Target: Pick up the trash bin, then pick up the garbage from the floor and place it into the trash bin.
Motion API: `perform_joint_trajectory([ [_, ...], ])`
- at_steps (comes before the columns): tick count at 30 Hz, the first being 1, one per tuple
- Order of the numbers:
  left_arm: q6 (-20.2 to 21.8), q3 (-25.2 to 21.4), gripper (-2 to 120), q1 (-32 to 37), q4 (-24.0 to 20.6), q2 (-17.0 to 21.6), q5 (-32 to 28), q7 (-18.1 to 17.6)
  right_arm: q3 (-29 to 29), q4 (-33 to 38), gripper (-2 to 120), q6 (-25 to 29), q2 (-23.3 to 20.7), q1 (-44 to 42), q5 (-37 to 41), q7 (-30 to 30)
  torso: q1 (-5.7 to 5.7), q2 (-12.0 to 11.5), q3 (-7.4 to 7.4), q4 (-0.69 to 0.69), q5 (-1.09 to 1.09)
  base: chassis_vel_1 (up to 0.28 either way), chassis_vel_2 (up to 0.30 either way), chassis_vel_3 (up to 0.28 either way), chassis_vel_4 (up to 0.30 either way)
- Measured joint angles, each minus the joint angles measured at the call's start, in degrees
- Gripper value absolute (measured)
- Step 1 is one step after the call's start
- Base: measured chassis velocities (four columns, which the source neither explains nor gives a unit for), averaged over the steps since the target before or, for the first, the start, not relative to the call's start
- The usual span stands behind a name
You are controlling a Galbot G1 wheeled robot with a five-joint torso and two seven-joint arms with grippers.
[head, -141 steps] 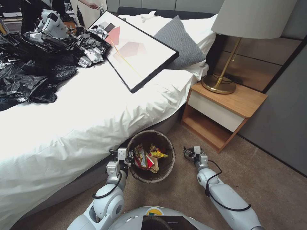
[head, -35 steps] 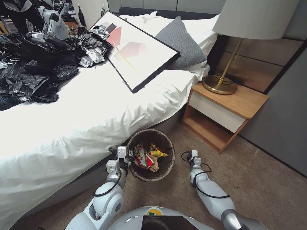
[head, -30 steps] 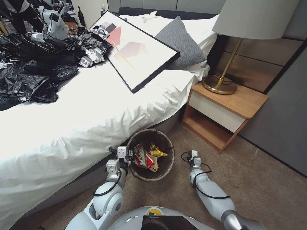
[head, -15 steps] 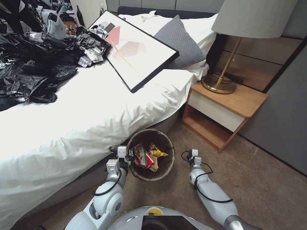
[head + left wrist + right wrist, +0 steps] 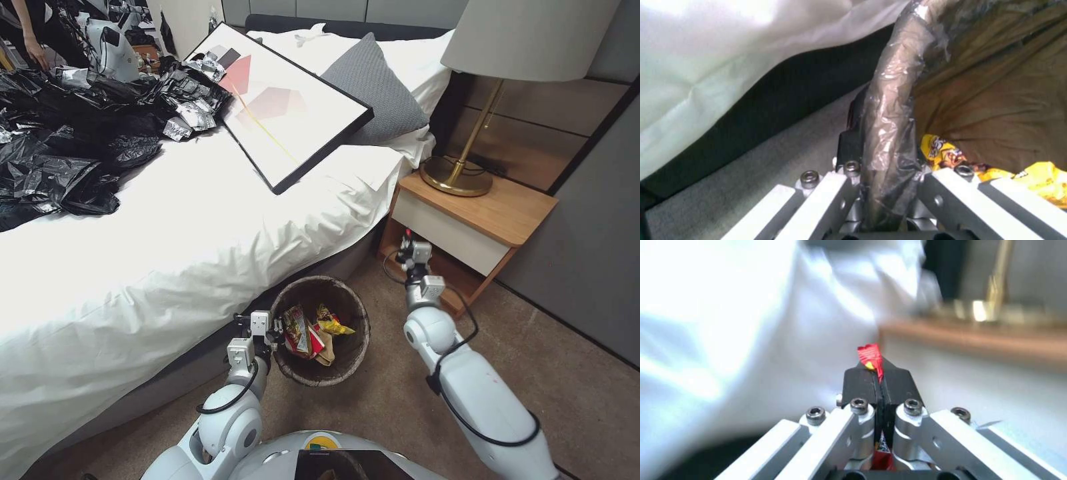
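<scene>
Head view: my left gripper (image 5: 272, 331) clamps the rim of the trash bin (image 5: 319, 373), which stands beside the bed (image 5: 200, 220); my right gripper (image 5: 407, 241) is raised before the nightstand (image 5: 493, 213). Left wrist view: fingers pinch the bag-wrapped rim (image 5: 889, 110) (wrappers (image 5: 942, 151) inside). Right wrist view: fingers (image 5: 860, 381) closed on a red wrapper scrap (image 5: 870, 356).

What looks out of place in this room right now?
A framed picture lies tilted on the bed, propped against a grey pillow, and crumpled black and silver plastic sheets are heaped on the covers. Neither belongs on a made bed.
</scene>
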Motion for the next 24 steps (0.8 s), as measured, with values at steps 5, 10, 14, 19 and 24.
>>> perform_joint_trajectory([
  [5,0.0,0.1,2,0.0,0.0,0.0,0.0,0.0,0.1,2.7,0,-0.1,-0.6,-0.4,-0.5,0.4,0.00,0.0,0.00,0.00,0.00,0.000,0.000,0.000,0.000],
  [10,0.3,0.8,2,0.3,0.4,0.0,0.1,0.0,0.8,23.2,0,-0.1,-4.9,-3.7,-2.4,1.1,0.00,0.0,-0.01,0.00,0.00,0.000,0.000,0.000,0.000],
  [14,0.4,0.9,2,0.2,0.7,0.0,0.3,0.1,0.2,32.5,0,0.4,-8.2,-6.3,-1.0,-0.8,0.00,0.0,-0.01,-0.01,0.01,0.000,0.000,0.000,0.000],
  [19,0.6,1.0,2,-0.2,1.0,-0.1,0.3,0.1,-1.6,43.5,0,3.3,-13.1,-12.2,0.7,-7.4,0.00,0.0,-0.01,-0.01,0.00,0.000,0.000,0.000,0.000],
  [24,0.6,1.2,2,-0.3,1.1,-0.2,0.4,0.1,-3.8,47.7,0,5.1,-16.1,-15.1,2.1,-11.7,0.00,0.0,-0.01,0.01,0.00,0.000,0.000,0.000,0.000],
])
